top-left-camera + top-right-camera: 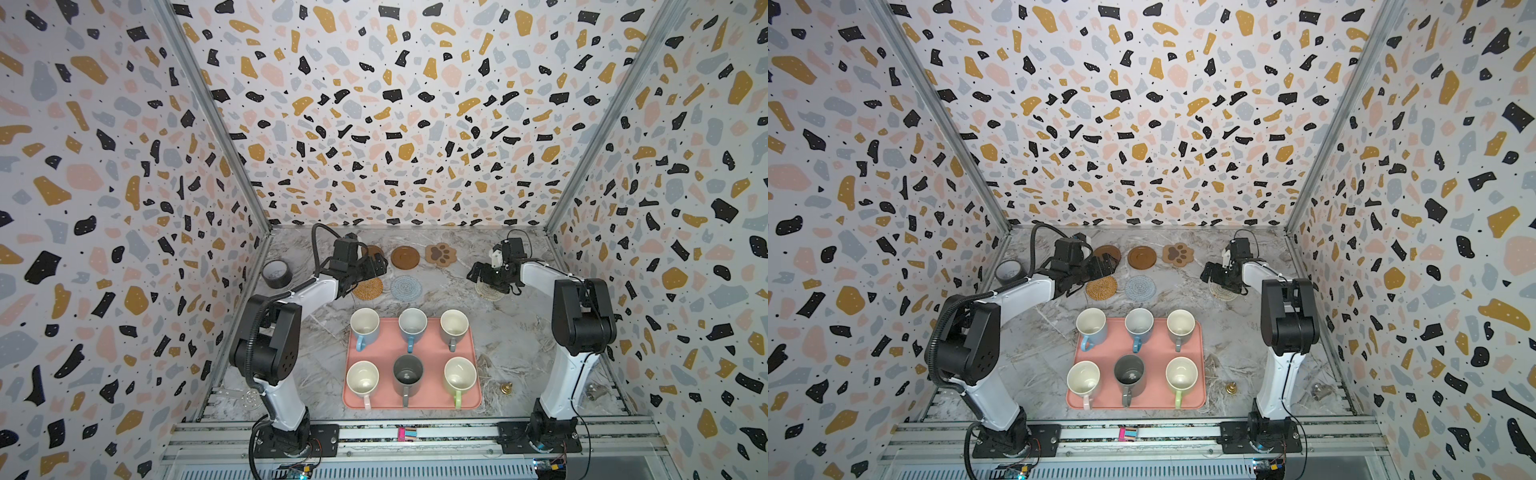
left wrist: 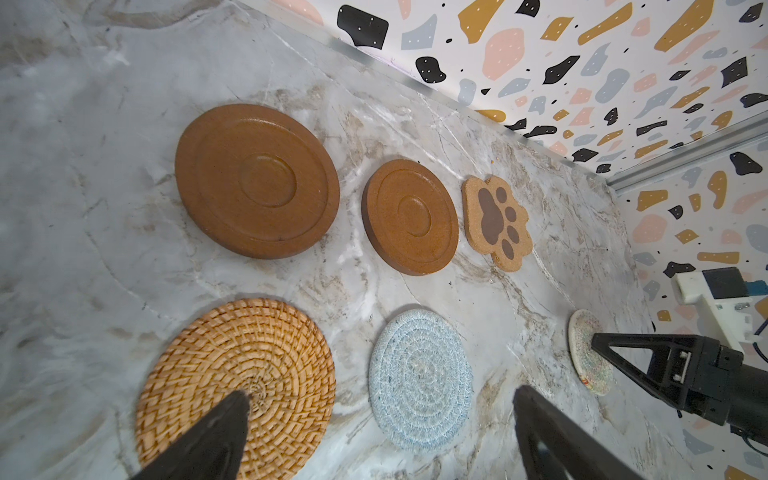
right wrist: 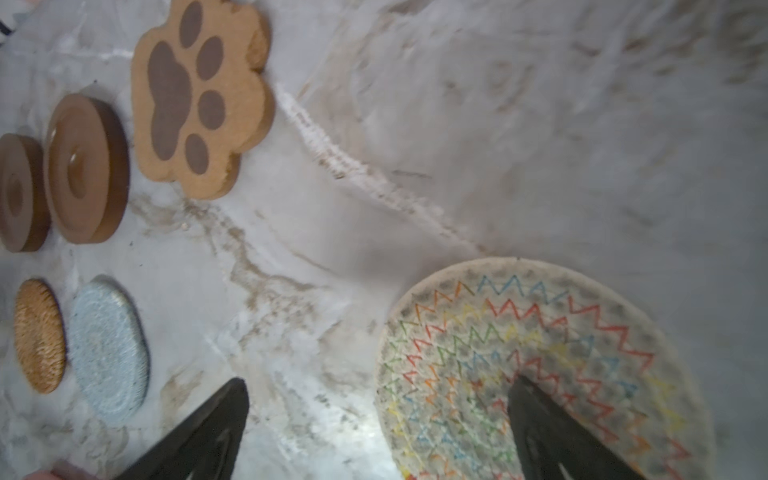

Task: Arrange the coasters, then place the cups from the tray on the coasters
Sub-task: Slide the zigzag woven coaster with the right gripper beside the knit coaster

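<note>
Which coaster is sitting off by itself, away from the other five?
The cream round coaster with coloured zigzag stitching, beneath the open fingers of the right gripper. The rest sit close together in two rows further left.

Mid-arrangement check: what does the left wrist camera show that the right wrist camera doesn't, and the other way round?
Left wrist only: the terrazzo wall, and the right gripper seen from outside, open, at the cream coaster, which appears nearly edge-on and partly hidden.

Right wrist only: that coaster's top up close, with coloured zigzag stitching.

Both: the wooden discs, paw coaster, rattan coaster, blue coaster and marble table.
</note>
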